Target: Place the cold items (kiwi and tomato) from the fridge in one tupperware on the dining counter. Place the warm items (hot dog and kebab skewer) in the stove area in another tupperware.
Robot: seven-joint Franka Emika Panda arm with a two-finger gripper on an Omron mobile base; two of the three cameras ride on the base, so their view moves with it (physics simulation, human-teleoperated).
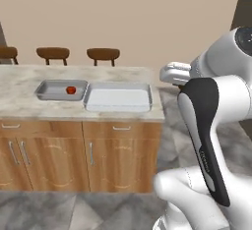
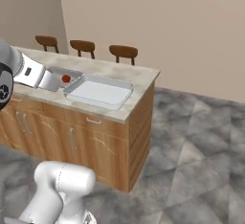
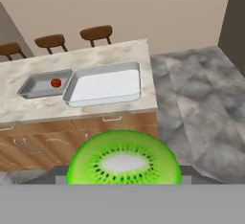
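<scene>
A halved kiwi (image 3: 123, 158), green with a white core, sits at the bottom of the hand view, and my gripper (image 1: 168, 74) is shut on it. The gripper hovers in front of the dining counter (image 1: 19, 101), short of its end. On the counter a grey tupperware (image 1: 47, 90) holds the red tomato (image 1: 71, 90). Touching it on the right is a larger, pale tupperware (image 1: 118, 107) with nothing in it. The hand view shows the tomato (image 3: 56, 83) and both tupperwares (image 3: 105, 99) ahead and below. The hot dog and kebab skewer are out of view.
Three brown stools (image 1: 103, 54) stand behind the counter against a beige wall. Wooden cabinet doors (image 1: 54, 162) with handles face me below the countertop. Grey tiled floor (image 2: 201, 141) lies open to the right of the counter's end.
</scene>
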